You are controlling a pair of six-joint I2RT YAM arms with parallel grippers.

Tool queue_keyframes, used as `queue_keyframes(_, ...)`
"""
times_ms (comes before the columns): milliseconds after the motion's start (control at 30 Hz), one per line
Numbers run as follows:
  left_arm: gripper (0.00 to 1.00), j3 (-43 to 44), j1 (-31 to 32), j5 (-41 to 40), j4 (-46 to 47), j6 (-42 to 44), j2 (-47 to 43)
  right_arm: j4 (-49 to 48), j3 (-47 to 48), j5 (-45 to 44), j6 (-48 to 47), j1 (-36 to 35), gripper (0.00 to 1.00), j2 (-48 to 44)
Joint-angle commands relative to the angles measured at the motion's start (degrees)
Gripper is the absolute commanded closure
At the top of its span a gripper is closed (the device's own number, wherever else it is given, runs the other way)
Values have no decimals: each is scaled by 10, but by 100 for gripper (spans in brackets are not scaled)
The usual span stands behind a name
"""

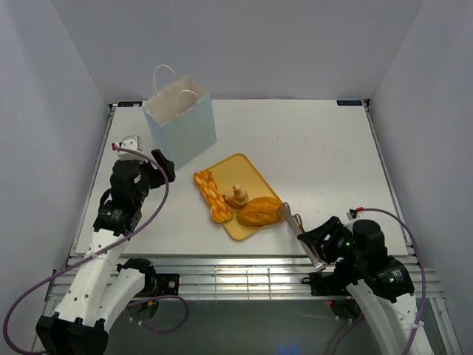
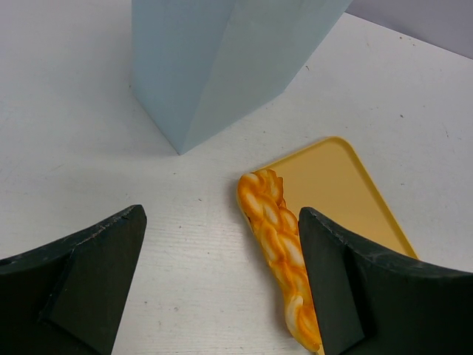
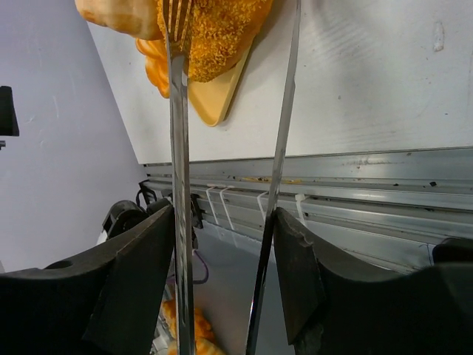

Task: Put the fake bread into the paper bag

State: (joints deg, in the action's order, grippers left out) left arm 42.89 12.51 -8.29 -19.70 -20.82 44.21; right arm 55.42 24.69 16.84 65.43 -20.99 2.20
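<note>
The pale blue paper bag (image 1: 179, 122) stands upright at the back left; its lower walls fill the top of the left wrist view (image 2: 214, 66). An orange braid (image 1: 208, 194) (image 2: 281, 244), a small tan piece (image 1: 237, 197) and a golden oval loaf (image 1: 259, 212) (image 3: 218, 33) lie on a yellow tray (image 1: 238, 166). My left gripper (image 1: 164, 166) (image 2: 222, 222) is open and empty above the table, between bag and braid. My right gripper (image 1: 319, 240) (image 3: 222, 222) is part open around long metal tongs (image 1: 298, 225) (image 3: 177, 148). One tong tip rests over the loaf, the other beside it.
The tray's corner (image 3: 214, 100) lies close to the table's front metal rail (image 3: 332, 185). White walls enclose the table on the left, back and right. Some orange bread-like pieces (image 3: 181, 325) show below the table's front edge.
</note>
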Motion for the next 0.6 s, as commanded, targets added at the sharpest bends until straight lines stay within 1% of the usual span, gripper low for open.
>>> queue_keyframes(0, 6, 4, 2, 6, 4, 4, -4, -62, 4, 5, 17, 2, 40, 14)
queue_keyframes(233, 6, 4, 1, 8, 3, 4, -3, -134, -19, 22, 45, 2, 44, 30)
queue_keyframes(333, 6, 5, 1, 10, 4, 4, -3, -166, -29, 29, 55, 2, 48, 40)
queue_keyframes(467, 6, 5, 2, 11, 4, 4, -4, -183, -32, 42, 54, 2, 48, 59)
queue_keyframes(533, 6, 5, 1, 12, 4, 4, -4, -193, -37, 49, 48, 1, 46, 65)
queue_keyframes(567, 6, 5, 1, 13, 4, 4, -5, -194, -38, 52, 44, 2, 43, 71)
